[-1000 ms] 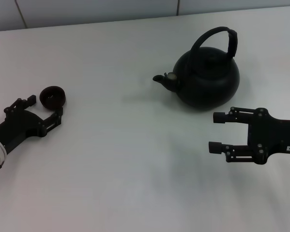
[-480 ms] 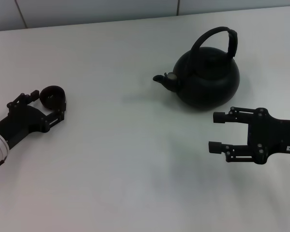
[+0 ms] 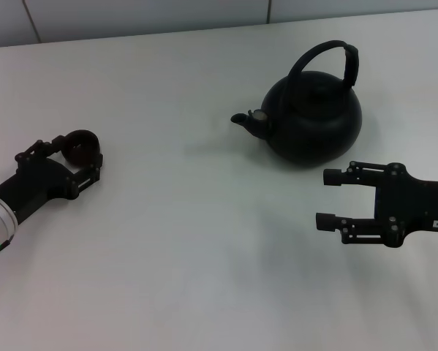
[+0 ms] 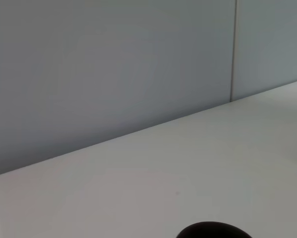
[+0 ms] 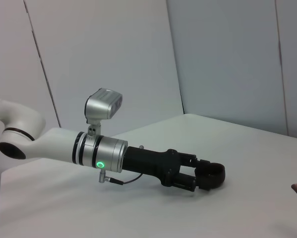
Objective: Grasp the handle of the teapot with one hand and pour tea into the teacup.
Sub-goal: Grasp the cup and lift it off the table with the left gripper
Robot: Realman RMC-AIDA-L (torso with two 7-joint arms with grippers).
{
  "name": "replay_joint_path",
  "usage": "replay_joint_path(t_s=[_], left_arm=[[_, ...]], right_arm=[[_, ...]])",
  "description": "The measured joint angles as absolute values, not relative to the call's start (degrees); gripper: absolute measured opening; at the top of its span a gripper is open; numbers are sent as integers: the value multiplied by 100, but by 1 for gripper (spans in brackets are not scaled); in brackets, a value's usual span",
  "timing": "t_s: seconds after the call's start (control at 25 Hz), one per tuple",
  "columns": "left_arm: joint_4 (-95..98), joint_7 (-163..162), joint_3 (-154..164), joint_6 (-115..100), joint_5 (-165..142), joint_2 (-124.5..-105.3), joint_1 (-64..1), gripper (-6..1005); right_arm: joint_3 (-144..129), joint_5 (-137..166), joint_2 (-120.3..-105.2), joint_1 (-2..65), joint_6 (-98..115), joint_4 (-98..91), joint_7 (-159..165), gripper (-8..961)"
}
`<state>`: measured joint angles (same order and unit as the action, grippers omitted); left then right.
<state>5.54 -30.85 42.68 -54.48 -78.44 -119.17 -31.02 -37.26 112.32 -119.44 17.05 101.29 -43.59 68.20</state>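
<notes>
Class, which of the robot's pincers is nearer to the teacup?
Left. The left pincer has its fingers around the teacup; the right pincer sits far across the table, below the teapot.

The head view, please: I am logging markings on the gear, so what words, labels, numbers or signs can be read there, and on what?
Small white label on the right hand, near its wrist end: print too small to read.
Teapot: no text visible.
Teacup, between the fingers of the left hand: no text visible.
Green light on the left arm: a lit indicator, not a legible sign.
</notes>
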Motion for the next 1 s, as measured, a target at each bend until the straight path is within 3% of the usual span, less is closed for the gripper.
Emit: replay_joint_path(t_s=[1.0], left_arm=[[590,-3091,5426,-7329,-7851,-11917,-2887,679]], right_arm=[[-3726,11232,-11935,1670,10111,-4317,6706,760]])
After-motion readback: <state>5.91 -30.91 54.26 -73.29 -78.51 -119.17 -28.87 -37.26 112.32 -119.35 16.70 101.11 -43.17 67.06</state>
